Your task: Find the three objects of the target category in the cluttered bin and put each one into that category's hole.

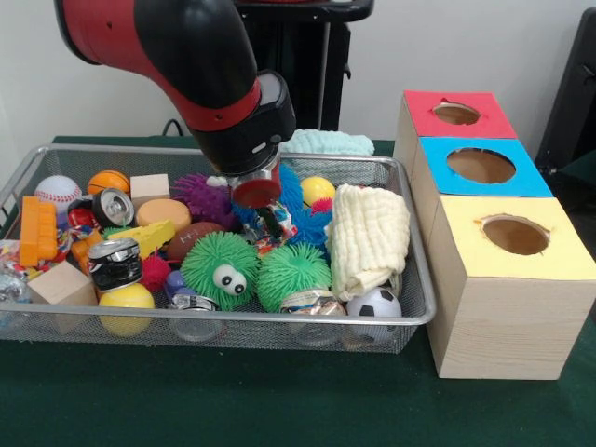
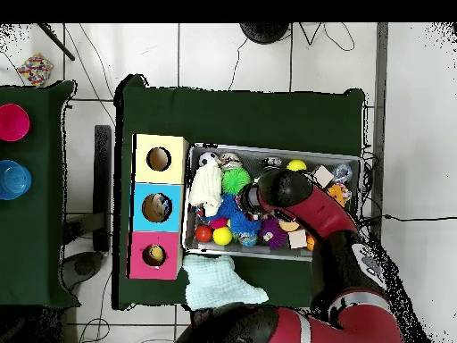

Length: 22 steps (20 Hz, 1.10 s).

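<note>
The wire mesh bin (image 1: pixel 421 279) stands on the green table, full of toys. My gripper (image 1: pixel 264 212) reaches down into the middle of the bin, among blue and purple puffer balls. A small white piece with multicolour spots (image 1: pixel 277 225) shows right under it; I cannot tell if it is held. A cream folded cloth (image 1: pixel 370 237) lies at the bin's right end, also seen in the overhead view (image 2: pixel 205 188). A pale mint cloth (image 1: pixel 326 142) lies on the table behind the bin (image 2: pixel 219 284). The yellow-topped hole (image 1: pixel 515 235) (image 2: pixel 159 159) is in the nearest box.
Two green puffer balls (image 1: pixel 219 270) (image 1: pixel 293 275), a small football (image 1: pixel 374 303), cans, wooden blocks and balls crowd the bin. The blue-topped hole (image 1: pixel 480 165) and red-topped hole (image 1: pixel 456 114) stand behind the yellow one. My arm (image 2: pixel 303 210) covers part of the bin from above.
</note>
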Motion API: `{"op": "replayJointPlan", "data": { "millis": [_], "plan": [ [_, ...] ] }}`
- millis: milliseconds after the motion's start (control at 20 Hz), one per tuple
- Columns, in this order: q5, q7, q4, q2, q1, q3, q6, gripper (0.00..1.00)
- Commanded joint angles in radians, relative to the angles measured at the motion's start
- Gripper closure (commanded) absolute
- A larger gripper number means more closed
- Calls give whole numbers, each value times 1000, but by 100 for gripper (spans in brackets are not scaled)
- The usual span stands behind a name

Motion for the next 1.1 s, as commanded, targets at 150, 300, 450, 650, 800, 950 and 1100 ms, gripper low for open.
{"op": "replayJointPlan", "data": {
  "millis": [150, 300, 450, 650, 800, 950, 1100],
  "plan": [
    [-119, -162, -23, 77, -50, 108, -33, 100],
    [-120, -129, -8, 68, -53, 120, -46, 100],
    [-116, -109, -1, 65, -61, 134, -37, 100],
    [-70, -2, -13, 54, -35, 110, -7, 100],
    [-76, 47, -78, 8, -7, 67, 133, 100],
    [-110, 75, -189, -20, 22, 23, 297, 100],
    [-139, 93, -302, -22, 47, -11, 427, 100]
  ]
}}
